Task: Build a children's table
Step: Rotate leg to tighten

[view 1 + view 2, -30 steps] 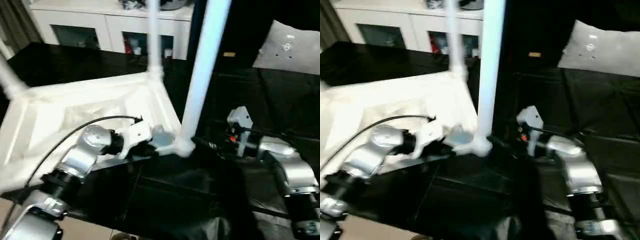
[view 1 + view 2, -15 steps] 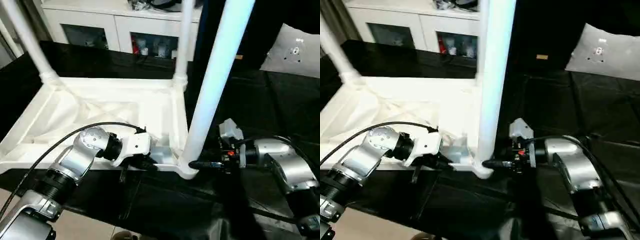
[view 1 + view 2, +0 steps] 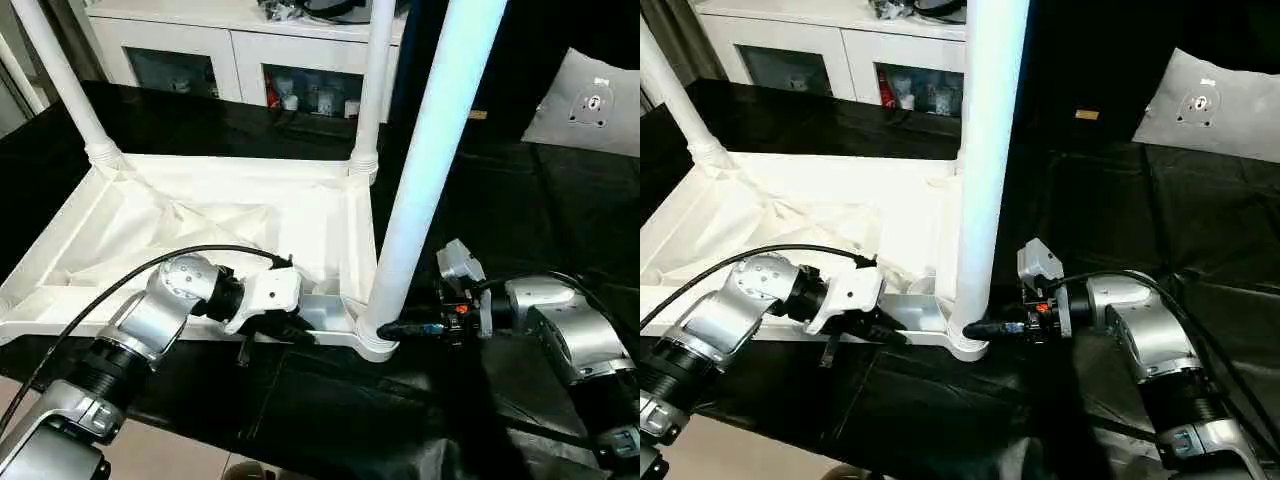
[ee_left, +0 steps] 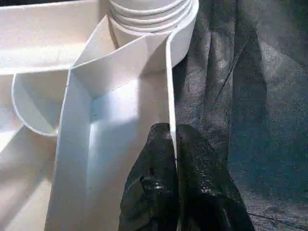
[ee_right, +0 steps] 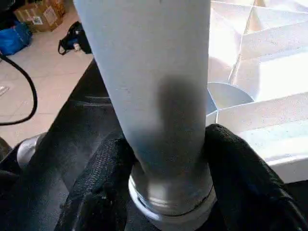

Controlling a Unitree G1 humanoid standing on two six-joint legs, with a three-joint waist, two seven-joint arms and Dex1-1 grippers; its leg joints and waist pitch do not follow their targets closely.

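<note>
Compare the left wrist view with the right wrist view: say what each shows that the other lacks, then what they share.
Left wrist view alone: the left claw pinched shut on the thin outer rim of the tabletop, with black cloth beside it. Right wrist view alone: the right claw with one finger on each side of the near leg just above its socket, and a floor with boxes. Both: the white ribbed underside near that corner.

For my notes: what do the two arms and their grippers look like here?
Both forearms are rounded silver metal with black ribbed joint rings. The left arm has a white wrist housing and a thin black cable looping over it. The right arm has a grey wrist block with small red parts. Left gripper and right gripper have matte black fingers.
</note>
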